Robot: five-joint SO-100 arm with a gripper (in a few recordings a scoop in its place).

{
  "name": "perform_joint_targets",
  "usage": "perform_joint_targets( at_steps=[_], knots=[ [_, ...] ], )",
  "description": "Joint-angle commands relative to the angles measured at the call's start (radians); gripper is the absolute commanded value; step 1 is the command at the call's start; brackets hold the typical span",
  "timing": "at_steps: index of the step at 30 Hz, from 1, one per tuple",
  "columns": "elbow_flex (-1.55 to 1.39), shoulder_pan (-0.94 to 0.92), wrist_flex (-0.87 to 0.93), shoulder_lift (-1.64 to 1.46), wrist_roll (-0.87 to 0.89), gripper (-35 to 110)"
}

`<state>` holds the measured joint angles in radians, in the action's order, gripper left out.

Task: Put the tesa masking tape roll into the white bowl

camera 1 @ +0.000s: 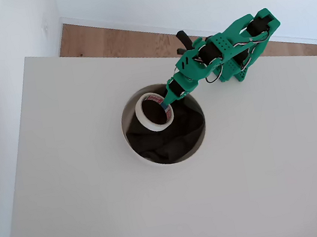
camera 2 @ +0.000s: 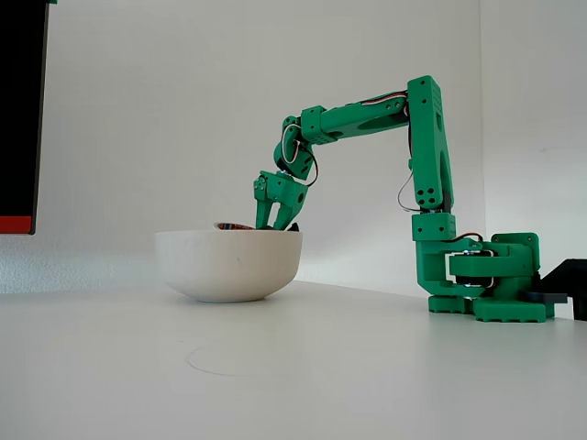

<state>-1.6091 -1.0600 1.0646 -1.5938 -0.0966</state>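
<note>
Overhead view
Room: white walls and a strip of wood floor (camera 1: 133, 40) lie behind my white worktop (camera 1: 259, 174).
Arm: my green arm (camera 1: 226, 49) reaches from its base at the upper right, down and left over the bowl.
Bowl: the white bowl (camera 1: 135, 153) sits near the middle of the worktop, with dark cloth (camera 1: 171, 137) filling its inside.
Tape: the tesa masking tape roll (camera 1: 145, 119) is tilted over the bowl's upper left part, within the rim; its red-and-blue core shows on the right side.
Tool: my tool (camera 1: 169, 101) meets the roll at its upper right edge, with its fingers pinching the ring's wall.

Fixed view
Backdrop: a plain white wall, with a dark panel (camera 2: 20, 110) at the left edge.
Arm: it rises from the base at the right, bends over and dips toward the bowl (camera 2: 229, 266).
Tool: my tool (camera 2: 275, 218) points down at the rim's right side; from this side I cannot tell how the fingers stand.
Tape: only a sliver of the roll (camera 2: 234, 225) shows just above the rim, to the left of my tool.
</note>
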Motion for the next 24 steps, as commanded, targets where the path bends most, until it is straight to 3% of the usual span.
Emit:
perform_joint_targets(
  at_steps=[1, 3, 6, 7, 13, 15, 24],
  knots=[
    [0.009, -0.015, -0.081, 0.009, -0.023, -8],
    [0.014, -0.014, -0.094, 0.014, -0.008, -8],
    [0.015, -0.008, -0.091, 0.005, 0.002, 20],
    [0.017, -0.005, -0.091, 0.003, 0.002, 22],
    [0.02, -0.002, -0.091, 0.003, 0.018, 14],
    [0.023, -0.002, -0.092, 0.005, 0.025, -8],
    [0.126, 0.031, -0.061, 0.003, 0.098, -8]
  ],
)
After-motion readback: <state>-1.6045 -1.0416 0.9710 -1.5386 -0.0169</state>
